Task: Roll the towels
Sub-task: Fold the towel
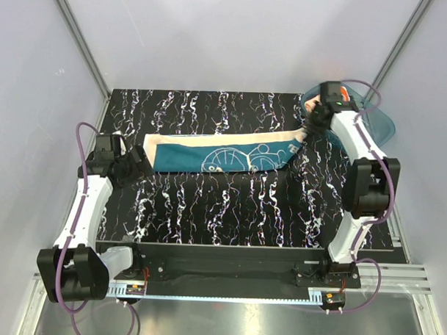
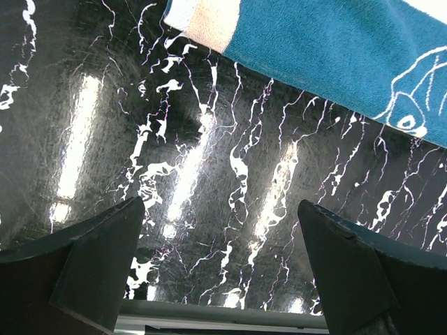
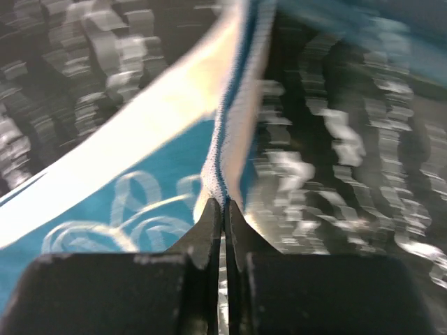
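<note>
A teal-blue towel (image 1: 216,156) with cream borders and a white line drawing lies stretched across the middle of the black marbled table. My right gripper (image 1: 311,131) is at the towel's right end, shut on its folded edge. In the right wrist view the cream and blue hem (image 3: 234,118) runs straight into the shut fingertips (image 3: 223,206). My left gripper (image 1: 139,164) stands open just off the towel's left end. Its fingers (image 2: 105,244) hang over bare table, with the towel's corner (image 2: 335,49) ahead of them. A bit of orange and peach cloth (image 1: 312,104) shows behind the right wrist.
A translucent teal plastic tub (image 1: 381,126) stands at the table's back right corner, just behind the right arm. White walls and metal frame bars close in the back and both sides. The table's near edge meets the rail that carries the arm bases (image 1: 227,270).
</note>
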You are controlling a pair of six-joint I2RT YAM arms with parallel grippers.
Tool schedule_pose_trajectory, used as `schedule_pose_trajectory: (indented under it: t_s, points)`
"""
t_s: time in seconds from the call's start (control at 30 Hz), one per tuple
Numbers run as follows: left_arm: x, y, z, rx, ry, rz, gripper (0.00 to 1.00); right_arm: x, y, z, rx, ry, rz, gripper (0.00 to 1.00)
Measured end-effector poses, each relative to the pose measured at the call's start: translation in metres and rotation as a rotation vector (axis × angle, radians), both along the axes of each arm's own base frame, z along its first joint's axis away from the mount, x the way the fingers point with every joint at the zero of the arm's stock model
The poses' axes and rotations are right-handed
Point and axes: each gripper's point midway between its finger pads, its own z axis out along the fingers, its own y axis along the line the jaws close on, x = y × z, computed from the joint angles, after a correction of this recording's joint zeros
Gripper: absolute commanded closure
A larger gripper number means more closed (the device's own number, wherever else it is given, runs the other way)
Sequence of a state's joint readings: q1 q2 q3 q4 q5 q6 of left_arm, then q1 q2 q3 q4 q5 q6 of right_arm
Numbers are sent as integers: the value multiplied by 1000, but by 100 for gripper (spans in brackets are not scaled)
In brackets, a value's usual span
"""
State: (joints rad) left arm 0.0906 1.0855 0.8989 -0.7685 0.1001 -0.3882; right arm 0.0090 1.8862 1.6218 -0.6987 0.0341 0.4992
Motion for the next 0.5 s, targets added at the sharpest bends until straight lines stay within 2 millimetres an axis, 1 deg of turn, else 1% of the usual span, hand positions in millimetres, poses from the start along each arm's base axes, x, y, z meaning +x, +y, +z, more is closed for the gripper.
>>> schedule_pose_trajectory:
  t_s: [0.1,0.13,0.2,0.27,0.37,0.4,0.5]
  points:
    - [1,0,-6,-3,23,-1,1,13,64,29,6,-79,138,100]
    - [1,0,-7,-3,27,-1,1,15,84,38,16,-99,179,100]
    - [1,0,-7,-2,26,0,1,16,127,55,49,-144,265,100]
    - [1,0,-6,0,21,2,1,13,165,67,100,-170,337,100]
    - [0,1,-3,3,10,4,1,13,218,81,188,-203,424,100]
    - [0,1,-3,5,6,5,1,13,234,83,220,-209,447,100]
    - [0,2,-2,9,4,8,1,13,276,85,300,-220,504,100]
